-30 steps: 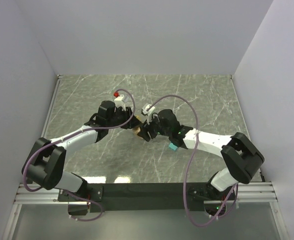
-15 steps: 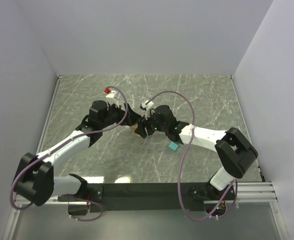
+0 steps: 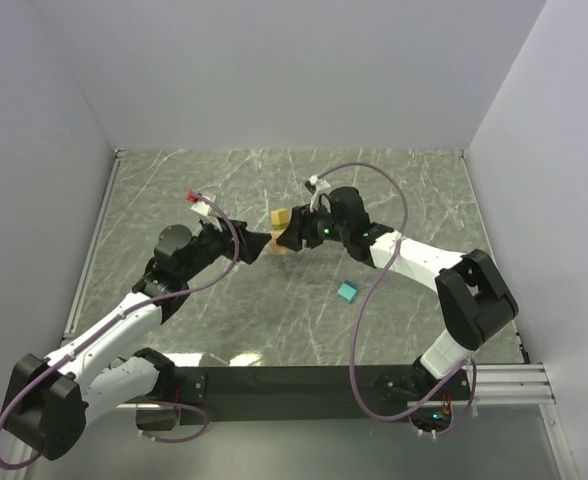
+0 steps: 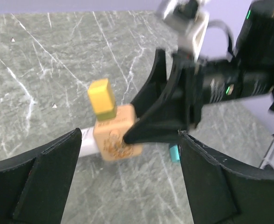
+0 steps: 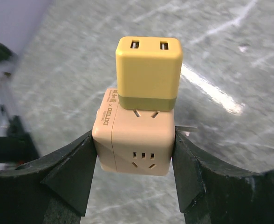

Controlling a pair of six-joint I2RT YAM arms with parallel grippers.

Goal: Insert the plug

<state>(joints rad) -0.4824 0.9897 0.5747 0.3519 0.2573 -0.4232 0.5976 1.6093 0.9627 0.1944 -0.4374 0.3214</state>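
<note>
The right claw (image 5: 133, 136) is closed on the beige socket cube (image 5: 136, 148), with one dark finger (image 5: 69, 170) pressed flat against each side face of the cube. The yellow plug (image 5: 149, 67) stands on the cube's top face. Its darker lower band sits flush against that face, no prongs show, and its two slots point upward. In the top view the pair lies a little above the middle of the frame, with the yellow plug just up and left of the right claw's tip. The left claw (image 4: 130, 134) is open with its fingers spread wide. It faces the cube from the left of the overhead frame, near it but not touching it. In the left wrist view the cube and plug sit in the middle of the frame between those spread fingers, and the right claw reaches in from the upper right. A short white piece shows at the cube's lower left side, but what it is cannot be told. A small teal block (image 3: 347, 291) lies on the grey marbled table (image 3: 414, 190), down and right of the cube and apart from both claws. The cube is held clear of the table.
</note>
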